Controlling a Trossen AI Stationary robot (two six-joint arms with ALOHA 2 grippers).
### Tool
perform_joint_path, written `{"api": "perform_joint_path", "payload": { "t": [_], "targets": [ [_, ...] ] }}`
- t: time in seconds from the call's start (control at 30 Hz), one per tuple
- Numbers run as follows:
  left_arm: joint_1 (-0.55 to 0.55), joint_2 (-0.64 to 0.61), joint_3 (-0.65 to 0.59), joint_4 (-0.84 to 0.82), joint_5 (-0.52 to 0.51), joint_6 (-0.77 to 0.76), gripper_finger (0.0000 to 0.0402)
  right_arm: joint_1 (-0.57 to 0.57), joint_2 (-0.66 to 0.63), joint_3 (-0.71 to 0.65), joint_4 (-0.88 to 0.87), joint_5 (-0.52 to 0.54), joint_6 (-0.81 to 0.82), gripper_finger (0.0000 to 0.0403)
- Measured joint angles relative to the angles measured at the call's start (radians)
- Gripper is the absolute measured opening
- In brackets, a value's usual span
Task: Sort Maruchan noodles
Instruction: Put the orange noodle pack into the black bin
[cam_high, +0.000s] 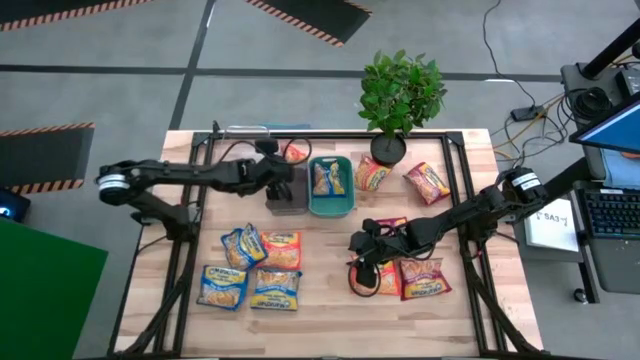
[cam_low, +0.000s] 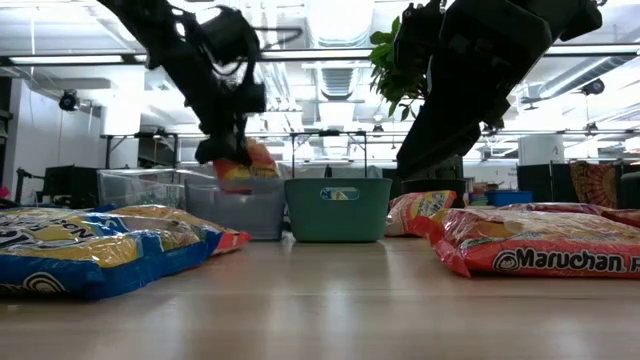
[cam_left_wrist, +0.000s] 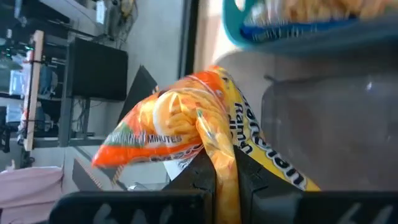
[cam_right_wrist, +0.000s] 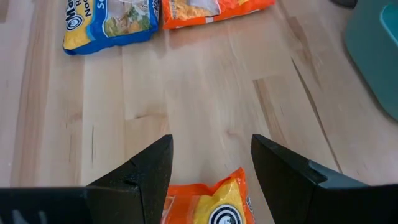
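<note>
1. While your left gripper (cam_left_wrist: 225, 180) hangs over the grey bin (cam_high: 285, 195), its fingers are clenched on an orange packet (cam_left_wrist: 180, 124), pinched by one edge so it dangles clear for a drop.
2. Teal bin (cam_high: 331, 187) already holds a blue-and-yellow packet, so colours look to go one per bin.
3. Your right gripper (cam_right_wrist: 211, 165) sits low with fingers spread, straddling the top edge of an orange packet (cam_right_wrist: 214, 202) lying flat on the counter (cam_high: 320, 300); nothing grasped yet.
4. Blue packets (cam_high: 248, 270) lie grouped left of centre, red ones (cam_high: 424, 278) beside the right gripper, two more by the plant (cam_high: 398, 90).
</note>
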Motion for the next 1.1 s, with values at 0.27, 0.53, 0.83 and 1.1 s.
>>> {"api": "perform_joint_path", "payload": {
  "t": [0.27,0.53,0.83,1.1],
  "targets": [
    [0.004,0.092,0.0,0.004,0.004,0.027,0.0,0.0,0.0,0.0,0.0,0.0,-0.013,0.0206],
    [0.005,0.144,0.0,0.058,-0.005,0.024,0.0,0.0,0.0,0.0,0.002,0.001,-0.019,0.0206],
    [0.014,0.208,0.0,0.095,-0.007,0.016,0.0031,0.0,0.0,0.0,0.002,0.001,-0.018,0.0206],
    [0.008,0.171,0.0,0.095,-0.009,-0.014,0.0114,0.0,0.0,0.0,0.002,0.0,-0.016,0.0206]
  ]
}}
